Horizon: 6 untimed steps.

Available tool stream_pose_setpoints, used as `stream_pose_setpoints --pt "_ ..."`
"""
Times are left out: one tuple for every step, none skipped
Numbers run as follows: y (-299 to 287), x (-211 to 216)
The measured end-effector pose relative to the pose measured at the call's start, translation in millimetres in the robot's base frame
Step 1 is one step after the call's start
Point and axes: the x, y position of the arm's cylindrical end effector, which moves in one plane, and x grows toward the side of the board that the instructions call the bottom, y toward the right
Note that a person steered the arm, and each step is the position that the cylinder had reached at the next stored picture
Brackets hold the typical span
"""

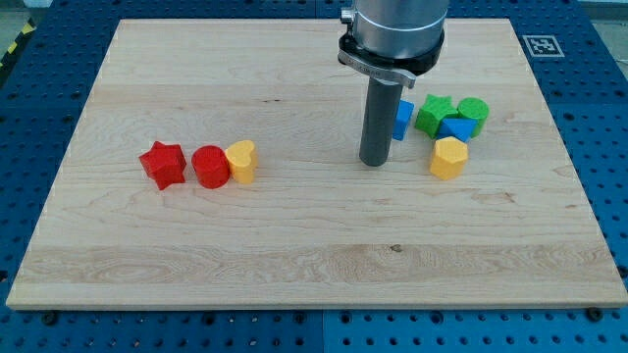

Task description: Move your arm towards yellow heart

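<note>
Rod tip on bare wood, well apart from the yellow heart at its 9 o'clock

Nearest the view's bottom a row of three sits on the wooden board (294, 265): red star (163, 164), red cylinder (210, 167) and yellow heart (241, 162), the cylinder touching the heart; my tip (372, 162) rests free, grasping nothing and touching no block; at its 3 o'clock stands a yellow hexagonal block (448, 158); just beyond that a blue block (455, 128), shape unclear; farther up, a green star (433, 115) and green cylinder (473, 113); another blue block (403, 119) peeks from behind the rod at 1 o'clock
</note>
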Motion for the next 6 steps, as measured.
stream_pose_setpoints --pt "-9.8 0.0" --pt "-38.0 -31.0" --pt "-63.0 -47.1" --pt "-106.2 -53.8" --pt "-150.5 -53.8" --pt "-161.5 -39.2"
